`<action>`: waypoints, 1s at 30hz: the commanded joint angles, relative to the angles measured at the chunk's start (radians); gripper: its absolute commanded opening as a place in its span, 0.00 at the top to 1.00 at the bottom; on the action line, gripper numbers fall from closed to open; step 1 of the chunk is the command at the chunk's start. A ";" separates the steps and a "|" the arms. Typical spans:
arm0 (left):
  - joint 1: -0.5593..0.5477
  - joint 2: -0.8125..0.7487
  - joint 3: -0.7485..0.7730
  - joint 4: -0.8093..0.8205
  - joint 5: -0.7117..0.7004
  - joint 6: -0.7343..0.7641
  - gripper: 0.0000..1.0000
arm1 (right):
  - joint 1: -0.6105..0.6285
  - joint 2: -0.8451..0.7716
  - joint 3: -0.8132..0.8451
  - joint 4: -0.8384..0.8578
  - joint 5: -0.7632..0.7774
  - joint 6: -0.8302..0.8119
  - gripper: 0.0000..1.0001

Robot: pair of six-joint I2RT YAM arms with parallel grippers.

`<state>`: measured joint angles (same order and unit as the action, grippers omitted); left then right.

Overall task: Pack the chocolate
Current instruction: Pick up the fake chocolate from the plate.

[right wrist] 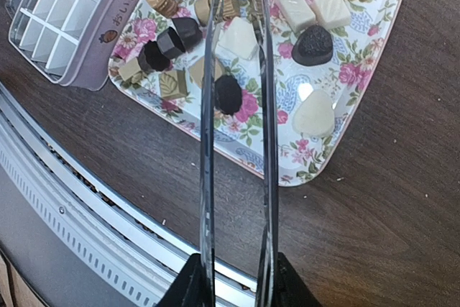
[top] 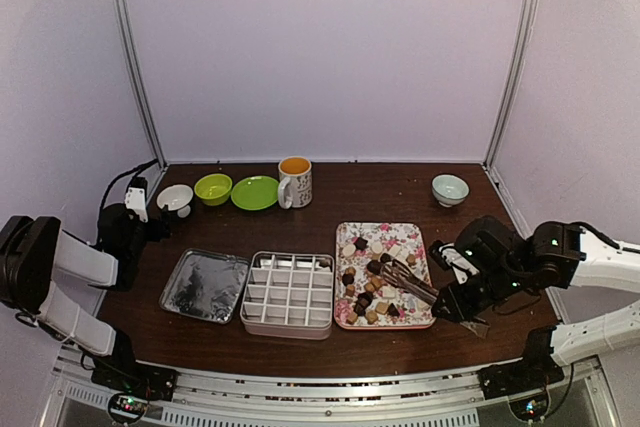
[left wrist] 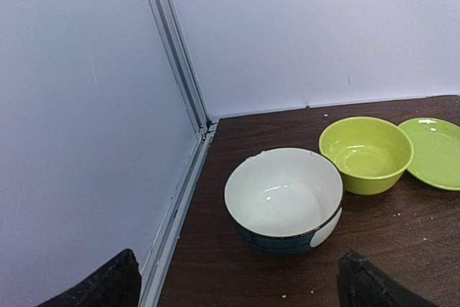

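The chocolate (top: 375,282), small dark, tan and cream pieces, lies spread on the pink floral tray (top: 345,231). My right gripper (top: 455,305) is shut on thin metal tongs (top: 408,282), whose arms reach left over the tray. In the right wrist view the tongs (right wrist: 208,141) run up from the gripper (right wrist: 236,282) above the chocolate (right wrist: 228,94), with their tips past the top edge. Whether they pinch a piece I cannot tell. My left gripper (top: 152,219) is open at the far left, facing a white bowl (left wrist: 284,195), and holds nothing (left wrist: 237,285).
A white divided box (top: 289,294) stands left of the tray, with a shiny metal lid (top: 205,285) beside it. At the back are a green bowl (top: 213,188), a green plate (top: 255,193), a mug (top: 295,181) and a pale bowl (top: 450,189). The table's near edge and rail (right wrist: 86,199) run close below the tray.
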<state>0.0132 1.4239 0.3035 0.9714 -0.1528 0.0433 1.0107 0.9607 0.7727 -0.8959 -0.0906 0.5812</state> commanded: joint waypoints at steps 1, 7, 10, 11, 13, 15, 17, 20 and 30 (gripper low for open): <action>0.007 0.001 0.022 0.053 -0.002 -0.006 0.02 | 0.007 -0.034 -0.008 -0.094 0.029 0.020 0.70; 0.007 0.001 0.022 0.052 -0.002 -0.006 0.02 | 0.006 -0.064 -0.009 -0.162 0.028 0.033 0.70; 0.007 0.001 0.022 0.052 -0.002 -0.007 0.02 | 0.007 -0.069 -0.009 -0.175 0.024 0.036 0.70; 0.007 0.001 0.022 0.052 -0.002 -0.007 0.02 | 0.007 -0.069 -0.010 -0.176 0.025 0.035 0.70; 0.006 0.001 0.022 0.052 -0.002 -0.006 0.02 | 0.007 -0.066 -0.007 -0.182 0.022 0.032 0.70; 0.007 0.001 0.022 0.053 -0.002 -0.007 0.02 | 0.007 -0.062 -0.002 -0.191 0.020 0.030 0.70; 0.006 0.001 0.022 0.053 -0.002 -0.006 0.02 | 0.006 -0.058 0.003 -0.200 0.020 0.027 0.70; 0.007 0.001 0.022 0.052 -0.002 -0.006 0.02 | 0.008 -0.049 0.013 -0.215 0.019 0.018 0.70; 0.007 0.001 0.022 0.052 -0.001 -0.006 0.02 | 0.007 -0.027 0.026 -0.249 0.021 0.006 0.70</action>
<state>0.0132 1.4239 0.3035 0.9714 -0.1528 0.0429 1.0107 0.9318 0.7681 -1.1168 -0.0887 0.5972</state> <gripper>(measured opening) 0.978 0.300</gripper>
